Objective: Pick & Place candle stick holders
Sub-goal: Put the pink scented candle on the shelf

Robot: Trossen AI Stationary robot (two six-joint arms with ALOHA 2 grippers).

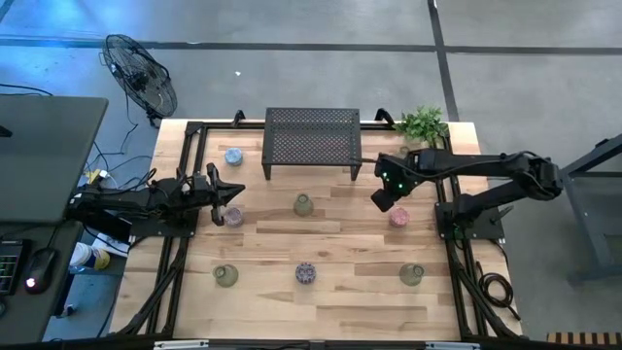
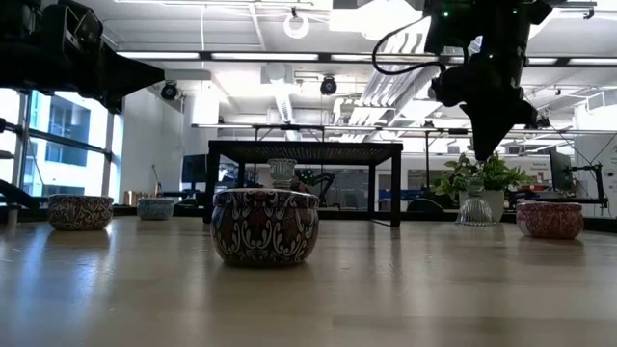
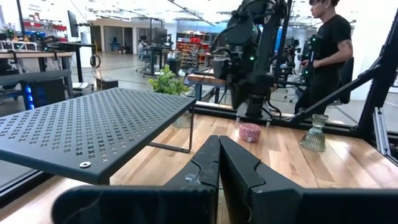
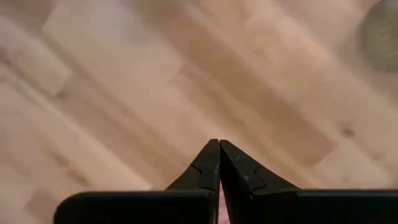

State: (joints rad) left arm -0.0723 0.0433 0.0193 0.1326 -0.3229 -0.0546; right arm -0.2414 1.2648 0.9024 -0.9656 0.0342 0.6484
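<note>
Several small round candle holders stand on their bases on the wooden table: pale blue point(image 1: 233, 156), pink point(image 1: 233, 216), olive point(image 1: 303, 204), pink point(image 1: 398, 218), olive point(image 1: 225, 275), mottled purple point(image 1: 306, 273) and olive point(image 1: 412, 274). The mottled one point(image 2: 265, 226) is nearest in the low view. My left gripper point(image 1: 231, 192) is shut and empty, raised just beyond the left pink holder. My right gripper point(image 1: 381, 201) is shut and empty. It points down above the table point(image 2: 482, 149), left of the right pink holder point(image 2: 549, 220).
A black mesh rack point(image 1: 311, 141) stands at the far middle, with a green plant point(image 1: 423, 124) at the far right. A clear glass holder point(image 3: 314, 134) stands near the right pink holder point(image 3: 250, 132). A person point(image 3: 326, 56) stands beyond the table.
</note>
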